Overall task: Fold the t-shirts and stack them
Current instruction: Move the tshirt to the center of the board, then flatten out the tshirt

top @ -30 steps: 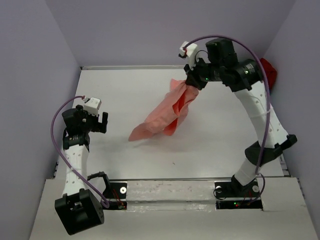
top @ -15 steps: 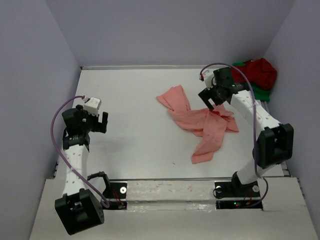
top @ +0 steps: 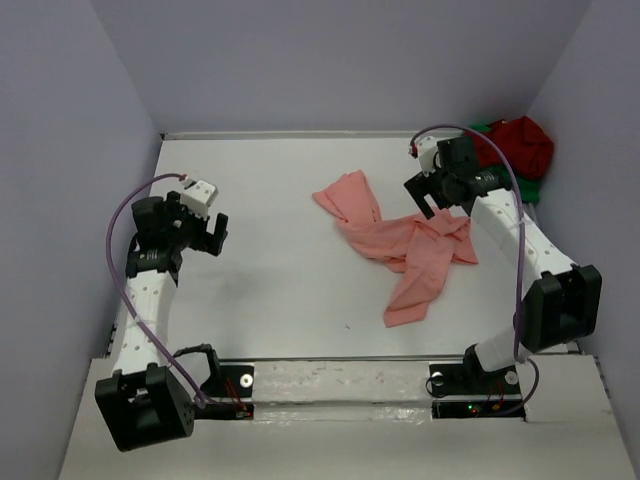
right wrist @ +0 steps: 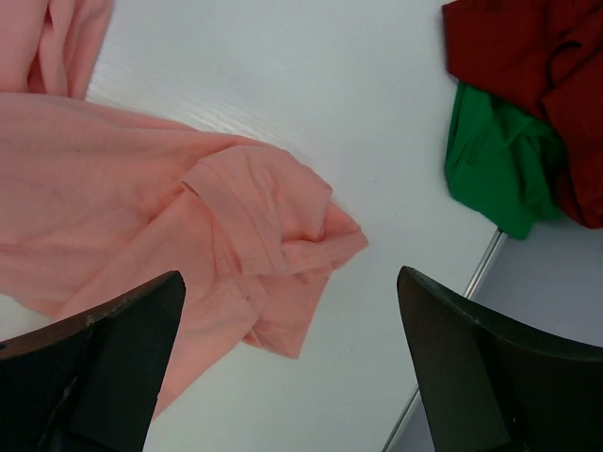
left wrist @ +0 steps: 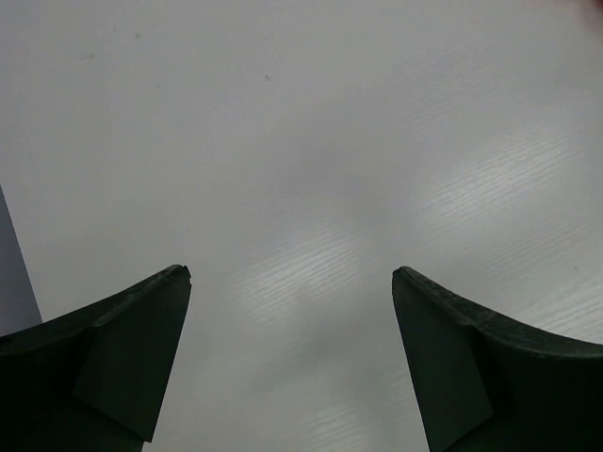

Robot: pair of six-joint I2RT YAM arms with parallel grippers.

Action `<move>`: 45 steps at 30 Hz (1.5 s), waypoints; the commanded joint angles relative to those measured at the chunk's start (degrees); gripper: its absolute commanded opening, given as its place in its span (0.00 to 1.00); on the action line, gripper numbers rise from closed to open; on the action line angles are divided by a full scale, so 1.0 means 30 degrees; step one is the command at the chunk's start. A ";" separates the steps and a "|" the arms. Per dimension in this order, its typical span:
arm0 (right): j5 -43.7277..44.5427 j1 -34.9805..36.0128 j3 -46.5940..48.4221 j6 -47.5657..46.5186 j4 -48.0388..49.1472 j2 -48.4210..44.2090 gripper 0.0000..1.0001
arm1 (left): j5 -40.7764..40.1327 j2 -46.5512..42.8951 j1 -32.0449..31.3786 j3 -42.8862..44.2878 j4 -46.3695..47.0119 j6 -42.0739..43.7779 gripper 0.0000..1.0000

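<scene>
Cloth lies rumpled on the white table [top: 260, 190]: the salmon-pink shirt [top: 405, 245] sprawls in a loose heap right of centre. The right gripper [top: 428, 198] hovers over its far right part, jaws wide apart and empty. The dark red shirt [top: 520, 145] sits bunched over the green shirt [top: 527, 187] at the table's far right edge. The left gripper [top: 214, 233], well apart from all three, gapes over bare table, holding nothing.

No readable text, labels, brands or numbers in any view.
</scene>
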 commanded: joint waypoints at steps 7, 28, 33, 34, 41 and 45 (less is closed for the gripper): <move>0.0411 0.0007 -0.4080 0.1655 0.1180 -0.2805 1.00 | 0.1416 0.5537 -0.4895 0.5859 -0.1906 0.2004 0.99; -0.3721 -0.2600 -0.7862 0.2125 0.0858 -0.7290 1.00 | 0.3291 2.0188 -0.9412 1.6991 -0.1439 -0.1715 0.84; -0.3722 -0.2776 -0.7833 0.2125 0.0858 -0.7055 1.00 | 0.3706 2.2971 -0.9851 1.9743 -0.1905 -0.3241 0.83; -0.3750 -0.2776 -0.7775 0.2154 0.0857 -0.6939 1.00 | 0.3704 2.3468 -1.0026 1.9923 -0.1878 -0.3387 0.83; -0.3634 -0.2952 -0.7570 0.2125 0.0828 -0.6469 1.00 | 0.4553 2.5315 -1.0204 2.1300 -0.2053 -0.4238 0.82; -0.3721 -0.2952 -0.7569 0.2155 0.0828 -0.6059 1.00 | 0.4818 2.5728 -1.0204 2.1507 -0.1937 -0.4501 0.82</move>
